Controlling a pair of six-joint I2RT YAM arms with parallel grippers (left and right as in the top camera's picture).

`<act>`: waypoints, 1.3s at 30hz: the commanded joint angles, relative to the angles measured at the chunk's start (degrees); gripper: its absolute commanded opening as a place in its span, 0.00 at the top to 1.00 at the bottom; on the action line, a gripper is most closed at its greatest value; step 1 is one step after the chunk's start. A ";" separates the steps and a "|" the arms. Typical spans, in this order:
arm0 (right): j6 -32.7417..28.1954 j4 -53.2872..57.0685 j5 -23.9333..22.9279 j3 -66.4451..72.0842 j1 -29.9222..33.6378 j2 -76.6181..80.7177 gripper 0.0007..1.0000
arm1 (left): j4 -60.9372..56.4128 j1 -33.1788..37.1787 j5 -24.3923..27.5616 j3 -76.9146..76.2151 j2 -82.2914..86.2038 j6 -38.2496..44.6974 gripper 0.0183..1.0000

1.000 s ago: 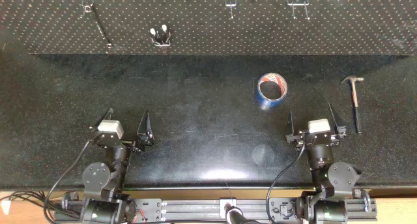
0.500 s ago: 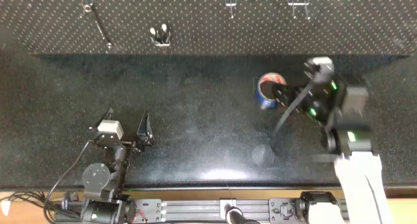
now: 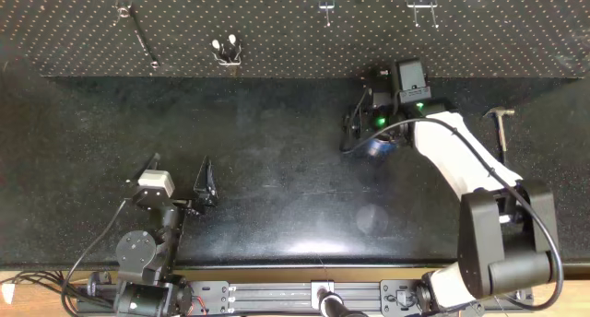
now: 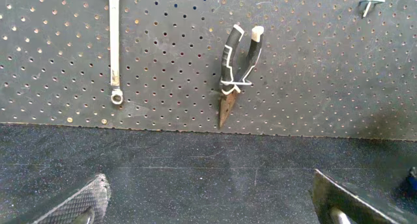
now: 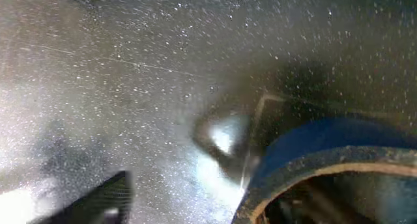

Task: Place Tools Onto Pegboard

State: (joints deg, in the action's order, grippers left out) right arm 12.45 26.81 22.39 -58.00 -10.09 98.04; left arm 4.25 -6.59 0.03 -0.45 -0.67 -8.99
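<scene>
From above, the right fingers [image 3: 354,125] sit low at the tape roll [image 3: 380,148], toward 2 o'clock on the black speckled counter [image 3: 277,170]. Only a sliver of the roll's blue shows beneath the arm. The right wrist view brings its blue rim [image 5: 326,149] close, with one finger [image 5: 98,196] standing well off it. The fingers are spread wide and grip nothing, and the second finger is hidden by the roll. The hammer [image 3: 502,131] lies at 3 o'clock of the roll, its handle partly covered by the arm. The left fingers [image 3: 205,179], at 8 o'clock, are wide apart and empty. Their wrist view faces the pegboard [image 4: 313,68] along the counter's 12 o'clock edge, where a wrench [image 4: 115,45] and pliers [image 4: 238,68] hang.
</scene>
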 commanded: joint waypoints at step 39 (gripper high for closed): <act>21.38 -52.68 -35.28 -5.62 -22.34 -7.45 0.93 | 0.28 -0.35 -0.68 0.13 0.48 0.50 0.01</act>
State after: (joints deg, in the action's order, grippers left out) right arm 33.41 -25.02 -11.90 -61.71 -31.66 90.15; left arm 4.27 -6.59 0.03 -0.45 -0.67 -8.99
